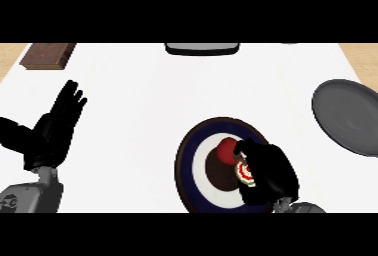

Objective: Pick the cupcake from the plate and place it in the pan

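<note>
Head view: right hand [267,172] curls over the cupcake [227,150] on the striped plate [189,155]. Grey pan [347,116] lies well apart at the right edge. Left hand [57,125] rests open, fingers up. Brown block [47,54] and dark tray [202,48] sit along the counter [148,90] far edge.

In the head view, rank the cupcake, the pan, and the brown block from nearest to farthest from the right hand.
Measured from the right hand:
1. Cupcake, at the hand's fingers, on the plate.
2. Pan, at the right edge.
3. Brown block, far top-left corner.
</note>
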Controlling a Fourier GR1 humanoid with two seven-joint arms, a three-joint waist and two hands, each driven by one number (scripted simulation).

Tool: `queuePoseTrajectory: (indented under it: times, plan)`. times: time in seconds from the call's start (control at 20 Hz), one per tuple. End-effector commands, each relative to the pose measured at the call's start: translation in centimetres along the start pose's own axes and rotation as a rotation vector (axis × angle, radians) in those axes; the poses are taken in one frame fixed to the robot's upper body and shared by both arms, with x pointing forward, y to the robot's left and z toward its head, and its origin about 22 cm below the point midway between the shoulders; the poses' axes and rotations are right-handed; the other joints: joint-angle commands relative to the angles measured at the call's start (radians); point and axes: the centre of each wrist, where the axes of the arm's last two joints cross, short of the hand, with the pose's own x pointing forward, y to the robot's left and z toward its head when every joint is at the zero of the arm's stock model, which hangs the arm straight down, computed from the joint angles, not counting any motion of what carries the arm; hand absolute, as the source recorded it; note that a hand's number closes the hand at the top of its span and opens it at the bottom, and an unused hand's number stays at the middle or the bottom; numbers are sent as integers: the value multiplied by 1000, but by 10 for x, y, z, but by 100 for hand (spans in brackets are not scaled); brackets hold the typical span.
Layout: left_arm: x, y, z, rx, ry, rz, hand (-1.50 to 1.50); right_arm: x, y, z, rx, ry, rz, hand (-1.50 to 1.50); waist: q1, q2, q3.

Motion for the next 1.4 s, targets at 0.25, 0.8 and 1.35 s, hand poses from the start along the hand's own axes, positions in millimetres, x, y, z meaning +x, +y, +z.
queuePoseTrajectory:
  times: [0.25, 0.8, 1.35]
  plan:
    - [-1, 6, 3, -5, 28, -14, 0, -25, -67, 47, -412, -45, 119, 150, -8, 1, 2]
    - [-10, 10, 2, -5, 7, 0, 0, -34, -147, 78, -568, 51, 24, 150, 6, 7, 2]
    - [0, -7, 7, -18, -11, -3, 0, -176, -178, 41, -677, 172, -97, 150, 7, 9, 3]
